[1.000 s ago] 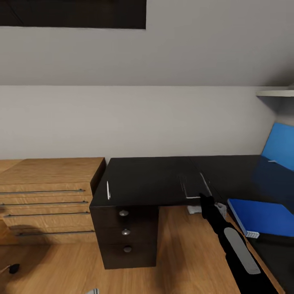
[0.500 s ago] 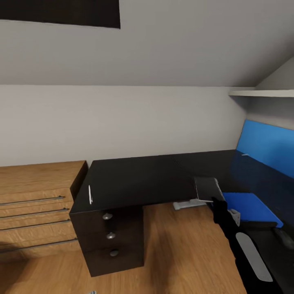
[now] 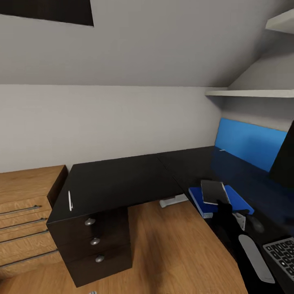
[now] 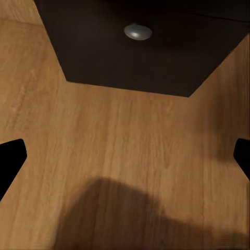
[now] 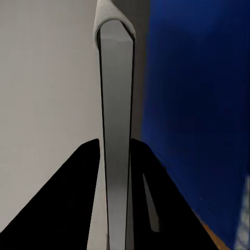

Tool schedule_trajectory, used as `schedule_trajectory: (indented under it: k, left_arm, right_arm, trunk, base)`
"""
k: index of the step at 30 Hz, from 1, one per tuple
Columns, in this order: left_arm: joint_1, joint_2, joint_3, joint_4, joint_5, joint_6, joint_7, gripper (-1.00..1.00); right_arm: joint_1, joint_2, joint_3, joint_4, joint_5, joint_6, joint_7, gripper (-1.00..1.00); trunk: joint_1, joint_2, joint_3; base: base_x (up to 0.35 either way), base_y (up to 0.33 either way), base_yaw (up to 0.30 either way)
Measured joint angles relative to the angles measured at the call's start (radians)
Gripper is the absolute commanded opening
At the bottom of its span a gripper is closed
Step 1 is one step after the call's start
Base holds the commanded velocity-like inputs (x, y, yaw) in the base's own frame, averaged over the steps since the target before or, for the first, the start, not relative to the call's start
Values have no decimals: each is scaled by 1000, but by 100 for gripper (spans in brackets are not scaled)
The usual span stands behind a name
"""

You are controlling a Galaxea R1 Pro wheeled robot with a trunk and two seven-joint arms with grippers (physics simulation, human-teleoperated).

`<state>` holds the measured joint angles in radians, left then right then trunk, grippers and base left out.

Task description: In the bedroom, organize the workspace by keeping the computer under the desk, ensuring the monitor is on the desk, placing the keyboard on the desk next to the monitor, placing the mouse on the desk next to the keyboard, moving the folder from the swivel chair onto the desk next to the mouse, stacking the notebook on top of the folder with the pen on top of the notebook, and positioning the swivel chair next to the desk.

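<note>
A thin dark notebook [image 3: 213, 192] is clenched by the right gripper [image 3: 224, 203] above the flat blue folder [image 3: 234, 197], at four o'clock on the black L-shaped desk [image 3: 122, 179]. The left gripper [image 4: 125, 156] is seen spread wide.

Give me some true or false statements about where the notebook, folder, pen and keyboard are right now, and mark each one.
1. The right pincer is holding the notebook. True.
2. The blue folder lies on the floor. False: it lies on the black desk.
3. The white pen rests on the notebook. False: it lies near the desk's far left edge, above the drawers.
4. A keyboard sits on the desk near the picture's right edge. True.
5. The left pincer grips a drawer knob. False: it is open above the wooden floor.
</note>
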<state>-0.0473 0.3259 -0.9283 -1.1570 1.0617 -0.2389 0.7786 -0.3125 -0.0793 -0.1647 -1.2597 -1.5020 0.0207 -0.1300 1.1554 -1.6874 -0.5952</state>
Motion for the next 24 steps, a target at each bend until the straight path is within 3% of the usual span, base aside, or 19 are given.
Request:
schedule_trajectory:
  k: [6,24]
  left_arm:
    - [0,0,0,0,-1,0,0,100]
    - [0,0,0,0,-1,0,0,100]
  right_arm:
    - [0,-1,-1,2,-1,-3,2,-100]
    - [0,-1,-7,1,0,-4,3,-100]
  trunk:
    - [0,0,0]
    - [0,0,0]
  base:
    - [0,0,-160]
    - [31,-4,-3]
